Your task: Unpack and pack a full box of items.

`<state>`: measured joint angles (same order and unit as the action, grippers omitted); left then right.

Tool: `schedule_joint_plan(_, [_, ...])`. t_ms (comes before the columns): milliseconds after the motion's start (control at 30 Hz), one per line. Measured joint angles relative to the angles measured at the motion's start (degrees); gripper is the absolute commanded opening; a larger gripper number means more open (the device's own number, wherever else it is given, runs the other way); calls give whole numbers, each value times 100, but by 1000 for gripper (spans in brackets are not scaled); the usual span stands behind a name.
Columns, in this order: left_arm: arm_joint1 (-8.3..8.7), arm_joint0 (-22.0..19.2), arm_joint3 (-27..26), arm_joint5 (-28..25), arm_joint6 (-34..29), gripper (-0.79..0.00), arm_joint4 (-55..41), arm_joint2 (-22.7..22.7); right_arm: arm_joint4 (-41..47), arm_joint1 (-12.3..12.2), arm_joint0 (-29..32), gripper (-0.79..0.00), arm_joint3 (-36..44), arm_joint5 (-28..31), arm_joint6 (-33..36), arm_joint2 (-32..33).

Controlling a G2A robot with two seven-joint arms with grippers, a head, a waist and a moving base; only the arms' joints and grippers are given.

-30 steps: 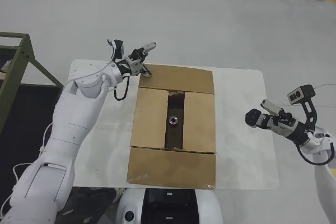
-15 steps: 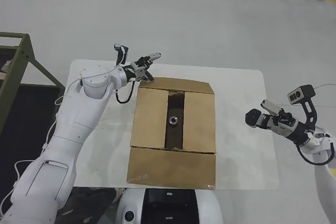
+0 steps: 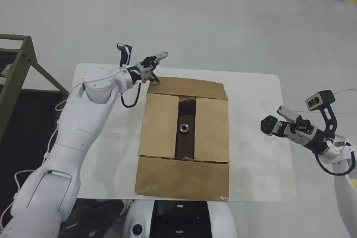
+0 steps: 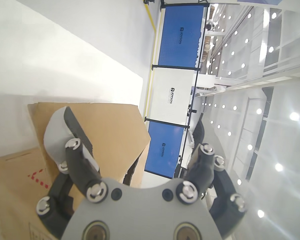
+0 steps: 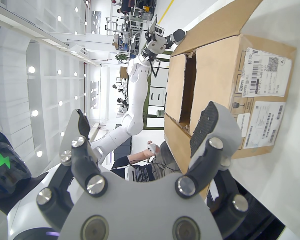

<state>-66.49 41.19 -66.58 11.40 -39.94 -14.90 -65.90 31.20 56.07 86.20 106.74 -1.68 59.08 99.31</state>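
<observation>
White bench [image 3: 256, 119], cardboard box [image 3: 160, 128] standing at its middle, long axis running away from you, near edge to far edge. Green-framed rack [image 3: 18, 59] off to your left, not involved.

Box state: the two long side flaps lie almost flat, with a narrow slot between them along the same axis. One small round item [image 3: 184, 127] shows down in the slot. Near flap [image 3: 181, 178] is folded out toward you. Far flap [image 3: 190, 86] is also out, hinged across the box's width.

Key relation: your left hand [image 3: 154, 66] sits at the far-left corner of the far flap, so the flap stretches away from it to the right along the hinge line. Your right hand [image 3: 273, 119] is well apart from the box on its right side, level with the slot. The left arm is clearly the nearer one for this flap.

Left hand: jaws spread wide, holding nothing. One finger lies against the flap's corner. Whether it presses on the card or only rests beside it, you cannot tell from these views.

Right hand: jaws spread, empty, pointing toward the box's labelled side wall.

Judgement: unpacking has barely begun, and the side flaps must be opened before you can reach the item
</observation>
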Motion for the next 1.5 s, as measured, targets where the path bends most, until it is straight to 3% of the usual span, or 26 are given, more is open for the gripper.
schedule_joint_plan(167, [50, 232, -410, -210, 121, 0, -210, -319, 0, 0, 0, 0, 0, 0, 0, 0])
schedule_joint_plan(333, [169, 793, -1097, -419, -32, 0, -329, -789, 0, 0, 0, 0, 0, 0, 0, 0])
schedule_joint_plan(600, [382, 1694, -2109, -450, -640, 0, -433, -1664, 0, 0, 0, 0, 0, 0, 0, 0])
schedule_joint_plan(800, [529, 2202, -2568, -601, -1193, 0, -359, -2308, 0, 0, 0, 0, 0, 0, 0, 0])
schedule_joint_plan(1200, [757, 2868, -2522, -663, -2032, 0, -283, -3349, 0, 0, 0, 0, 0, 0, 0, 0])
schedule_joint_plan(1500, [866, 2868, -2344, -639, -2120, 0, -298, -3730, 0, 0, 0, 0, 0, 0, 0, 0])
